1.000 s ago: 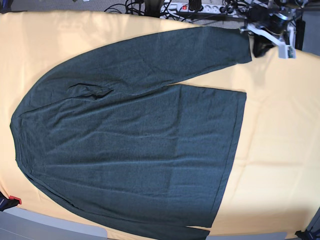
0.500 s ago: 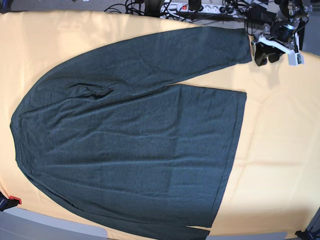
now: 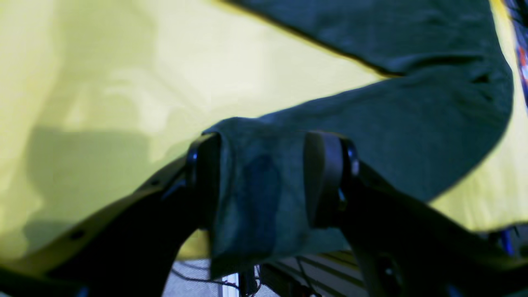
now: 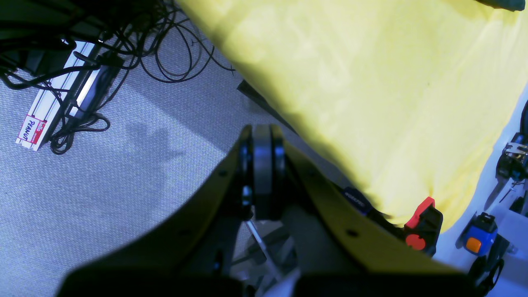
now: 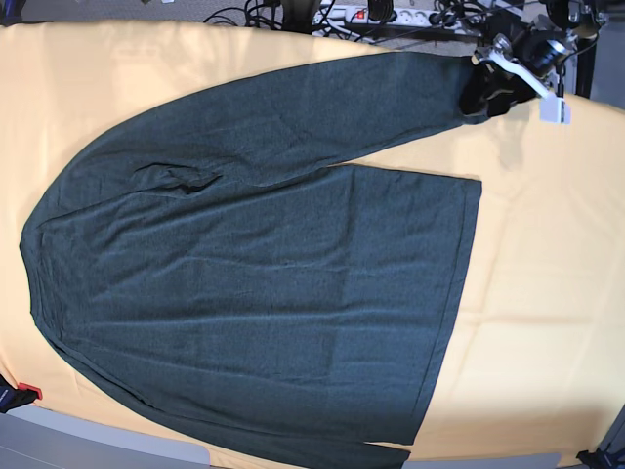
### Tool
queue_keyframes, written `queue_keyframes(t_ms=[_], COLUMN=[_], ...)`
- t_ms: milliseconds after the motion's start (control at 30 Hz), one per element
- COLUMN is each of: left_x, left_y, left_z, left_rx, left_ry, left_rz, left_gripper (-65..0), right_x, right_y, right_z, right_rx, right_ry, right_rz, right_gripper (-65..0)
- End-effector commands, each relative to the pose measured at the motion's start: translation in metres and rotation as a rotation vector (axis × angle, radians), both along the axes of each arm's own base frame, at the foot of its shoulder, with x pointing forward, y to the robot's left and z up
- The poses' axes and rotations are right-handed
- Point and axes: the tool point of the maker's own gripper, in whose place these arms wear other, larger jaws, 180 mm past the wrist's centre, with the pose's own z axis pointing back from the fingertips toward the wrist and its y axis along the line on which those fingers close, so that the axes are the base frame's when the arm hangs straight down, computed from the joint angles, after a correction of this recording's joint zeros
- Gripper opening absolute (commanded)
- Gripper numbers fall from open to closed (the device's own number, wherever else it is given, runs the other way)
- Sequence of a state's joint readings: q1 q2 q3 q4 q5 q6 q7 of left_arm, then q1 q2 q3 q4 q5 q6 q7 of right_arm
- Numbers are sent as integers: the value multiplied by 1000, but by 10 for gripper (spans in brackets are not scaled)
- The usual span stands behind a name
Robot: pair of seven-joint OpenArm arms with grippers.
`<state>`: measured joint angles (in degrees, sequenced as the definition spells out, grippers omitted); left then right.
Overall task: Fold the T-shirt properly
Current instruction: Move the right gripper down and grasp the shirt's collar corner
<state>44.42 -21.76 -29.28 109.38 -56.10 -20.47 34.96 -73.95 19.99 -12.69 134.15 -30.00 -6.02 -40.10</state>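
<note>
The T-shirt (image 5: 264, 283), dark charcoal-green, lies flat on the yellow-orange cloth (image 5: 547, 293), with one long sleeve (image 5: 322, 107) running toward the back right. My left gripper (image 5: 485, 90) is at that sleeve's end. In the left wrist view its jaws stand wide apart, and the cuff (image 3: 260, 194) lies ungripped between them. My right gripper (image 4: 262, 173) is shut on nothing, hanging over the grey floor (image 4: 103, 185) beside the table's edge. It does not show in the base view.
Cables and a power strip (image 5: 371, 15) lie behind the table's far edge. A red clamp (image 4: 420, 222) grips the cloth at the table corner, also seen as a red clamp (image 5: 27, 393) at the bottom left. More cables (image 4: 82, 62) lie on the floor.
My left gripper has gone from shut to open. It has moved left from beside the sleeve's end onto the cuff. The shirt lies as before.
</note>
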Motion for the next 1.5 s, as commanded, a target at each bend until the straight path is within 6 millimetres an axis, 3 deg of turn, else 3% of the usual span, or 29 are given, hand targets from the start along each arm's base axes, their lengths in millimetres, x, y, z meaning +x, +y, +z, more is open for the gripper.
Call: queue_keyframes(t_ms=[0,233,400,533,633,900,1067,1133,1300,1467], left_x=[3,0,1,5,7,2,14,19,20,15], left_y=[-3,-13,-7,1,-9,-75,-88,-89,-89,-88], left_z=[10,8,3,2,12,89,119,123,121,116], left_rx=[-22,-36,6,14,-19,-170,-159,-151,-140,-121], left_ry=[-35,-33,-26,-22,-61,-361,-476,-501,-493,-459], left_rz=[-8,-46,-27,31,-7,-332,-384,-391,-405,-434], left_gripper=[-318,-346,-650,-650,-650,-650,-650,-650,-650,-650], right_x=[0,0,0,0,0,0,0,1,32,58], right_y=[0,0,0,0,0,0,1,0,-12,-45], right_z=[5,5,5,5,5,5,5,6,14,34], right_rx=[0,0,0,0,0,0,4,2,-47,-175], right_ry=[-8,-8,-8,-8,-8,-8,-13,-18,-140,-281], right_rz=[3,3,3,3,3,3,7,1,-48,-107], right_gripper=[-650,-650,-650,-650,-650,-650,-650,-650,-650,-650])
